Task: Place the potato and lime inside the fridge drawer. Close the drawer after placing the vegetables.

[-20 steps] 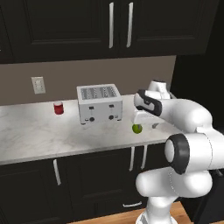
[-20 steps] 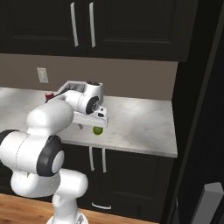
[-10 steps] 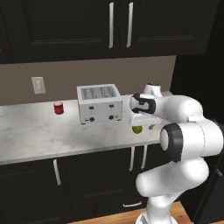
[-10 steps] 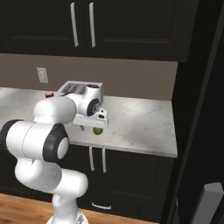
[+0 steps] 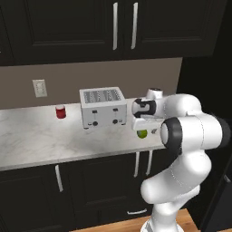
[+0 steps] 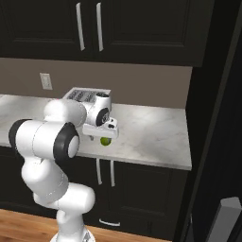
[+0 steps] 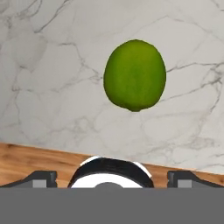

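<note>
— While the arm hangs over the counter [image 5: 41, 140], where does the lime [image 7: 134, 75] lie?

— On the white marble top, near its front edge, right under the gripper [image 7: 112, 176]. From the left base camera the lime [image 5: 142, 133] peeks out just below the hand; from the right base camera the lime [image 6: 105, 141] shows the same way.

— How does it look?

— Smooth, green to yellow-green, a slightly egg-shaped ball with a small nub at one end. It lies bare on the stone, nothing touching it.

— And the fingers?

— Spread wide. In the hand camera the two dark tips sit far apart at the bottom corners, with the lime above the gap between them and apart from both. They pinch nothing.

— What else is on the counter?

— A silver toaster [image 5: 103, 108] stands just to the left of the hand, towards the wall, and a small red can [image 5: 60, 111] stands further left, well apart from the lime. Black cabinets [image 5: 90, 27] hang above.
</note>
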